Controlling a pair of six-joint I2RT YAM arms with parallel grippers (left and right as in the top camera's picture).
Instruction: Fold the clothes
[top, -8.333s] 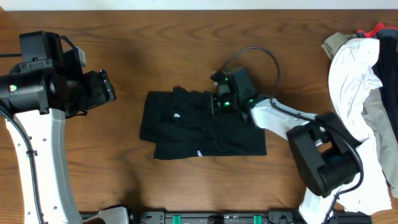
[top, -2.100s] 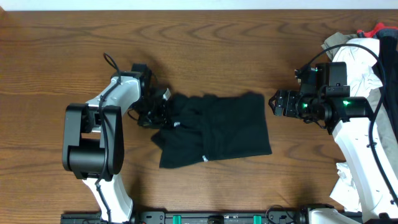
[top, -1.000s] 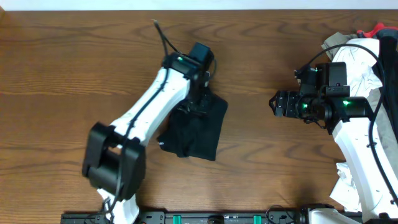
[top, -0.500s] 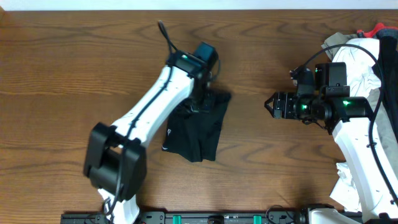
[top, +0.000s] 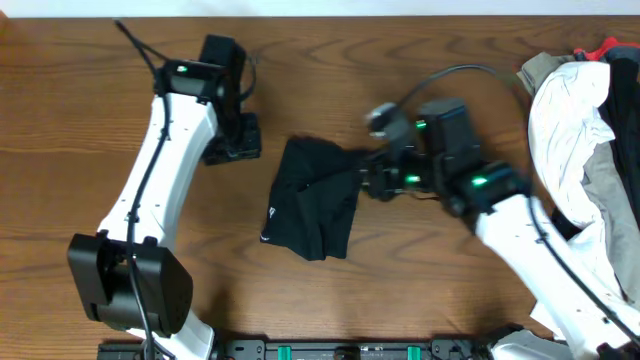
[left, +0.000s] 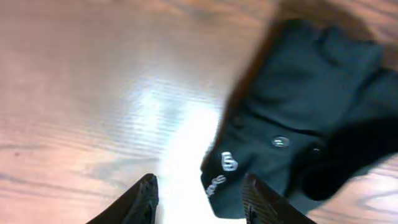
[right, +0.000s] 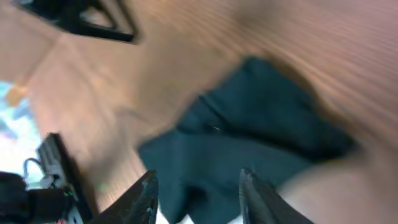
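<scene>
My left fingers (left: 144, 199) are spread with nothing in them, near the black shirt (top: 312, 200) bunched up on the table (top: 470, 70). Right fingers (right: 255, 193) sit at its right edge, too blurry to tell if they're gripping.

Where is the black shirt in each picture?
Overhead: the black shirt lies near the middle.
Left wrist: the black shirt fills the upper right, its white logo at the lower edge.
Right wrist: the black shirt is in the middle, blurry.
Shared landmark: the brown wooden table.
</scene>
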